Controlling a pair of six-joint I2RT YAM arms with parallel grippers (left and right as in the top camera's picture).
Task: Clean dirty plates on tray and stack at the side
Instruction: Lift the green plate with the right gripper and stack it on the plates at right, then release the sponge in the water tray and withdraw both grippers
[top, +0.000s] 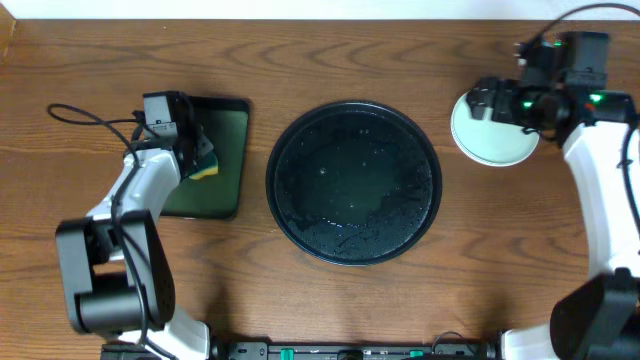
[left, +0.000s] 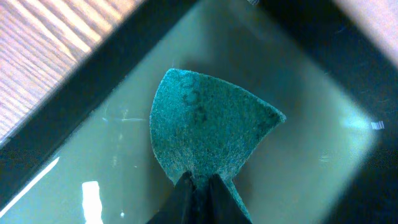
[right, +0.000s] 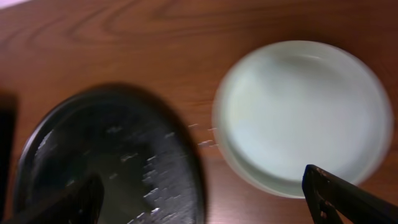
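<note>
The tray (top: 350, 185) sits at the centre of the desk (top: 330, 50), empty of crockery and beaded with water. The plates (top: 490, 140) are piled on bare wood at its 2 o'clock, presumably so that cleaned pieces are kept apart from the wet washing area. How many lie in the pile cannot be told; a second rim is just made out beneath the top plate in the right wrist view. The right end effector (top: 497, 103) is held over the pile's 12 o'clock edge, its fingers spread wide with nothing between them, which is judged to suit a release. At the tray's 9 o'clock a rectangular tray (top: 225, 160) is placed as a rest for the sponge (left: 205, 124). The left end effector (left: 198, 182) is closed on the sponge's narrow end, so the pad is held over the green floor — any drips are caught there and not on the wood. The task is judged all but finished — only the sponge is left to be set down.
</note>
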